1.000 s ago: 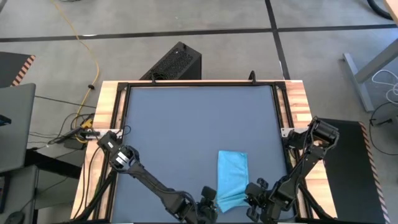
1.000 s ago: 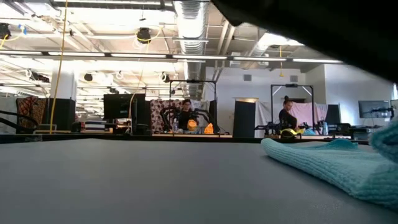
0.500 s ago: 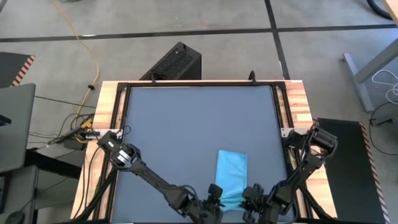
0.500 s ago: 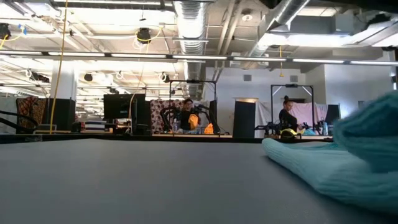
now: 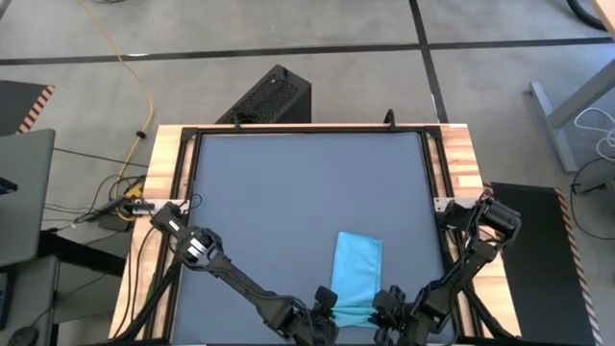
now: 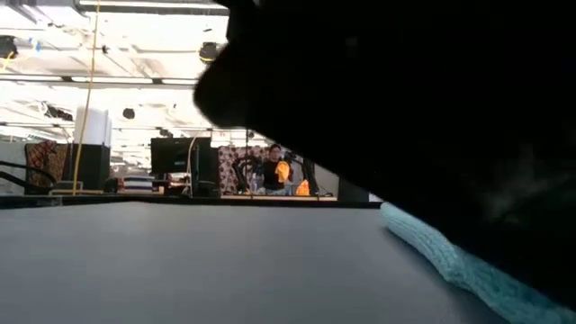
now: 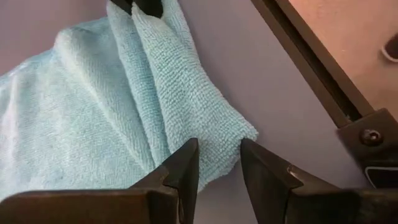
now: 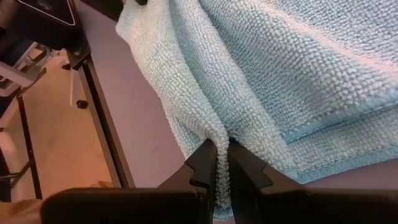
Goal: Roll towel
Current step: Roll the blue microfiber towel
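Right gripper (image 8: 222,163) pinches a thin fold at the towel (image 5: 356,274) near edge; left gripper (image 7: 219,163) is at the other near corner, jaws still open, not yet closed on the cloth. Towel lies near the front edge of the table (image 5: 279,183), right of centre. Risks: thin right pinch slips as roll starts; uneven pull btwn arms skews roll; far end, unpinned, may drag instead of rolling.

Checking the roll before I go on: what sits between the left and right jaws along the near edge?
Only the towel: its folded near end runs from the left gripper to the right gripper, the right pinching a corner, the left still open at its own, as both wrist views show.
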Available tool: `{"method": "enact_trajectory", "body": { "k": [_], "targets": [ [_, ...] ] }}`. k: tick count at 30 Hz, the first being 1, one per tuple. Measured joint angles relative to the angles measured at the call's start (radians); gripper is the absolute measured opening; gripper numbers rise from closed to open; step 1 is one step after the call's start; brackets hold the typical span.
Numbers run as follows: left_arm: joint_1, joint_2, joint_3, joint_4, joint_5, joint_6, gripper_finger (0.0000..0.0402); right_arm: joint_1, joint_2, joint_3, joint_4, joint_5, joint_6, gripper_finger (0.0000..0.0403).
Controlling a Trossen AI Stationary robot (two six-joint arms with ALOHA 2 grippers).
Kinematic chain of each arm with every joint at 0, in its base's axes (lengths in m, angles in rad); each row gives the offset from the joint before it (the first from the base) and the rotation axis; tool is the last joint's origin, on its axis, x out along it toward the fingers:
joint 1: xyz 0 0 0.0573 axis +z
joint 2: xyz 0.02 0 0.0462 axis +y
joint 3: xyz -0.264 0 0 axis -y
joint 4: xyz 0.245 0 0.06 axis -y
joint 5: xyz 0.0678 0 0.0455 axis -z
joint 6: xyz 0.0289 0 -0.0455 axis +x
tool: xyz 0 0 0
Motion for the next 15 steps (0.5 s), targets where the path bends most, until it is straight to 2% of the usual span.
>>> {"method": "enact_trajectory", "body": {
  "k": [3, 7, 10, 15],
  "targets": [
    [-0.001, 0.002, 0.024, -0.016, -0.047, 0.000, 0.0108, 0.000, 0.000, 0.000, 0.002, -0.001, 0.000, 0.0060],
    [0.002, 0.003, 0.031, -0.021, -0.048, -0.006, 0.0108, 0.000, 0.001, 0.000, 0.006, -0.002, -0.001, 0.0060],
    [0.007, 0.003, 0.031, -0.056, -0.038, -0.091, 0.0108, 0.000, 0.001, 0.000, 0.009, -0.001, -0.001, 0.0060],
    [0.029, 0.003, 0.014, -0.080, 0.052, -0.269, 0.0108, 0.000, 0.002, 0.000, 0.010, -0.001, -0.001, 0.0060]
  ]
}}
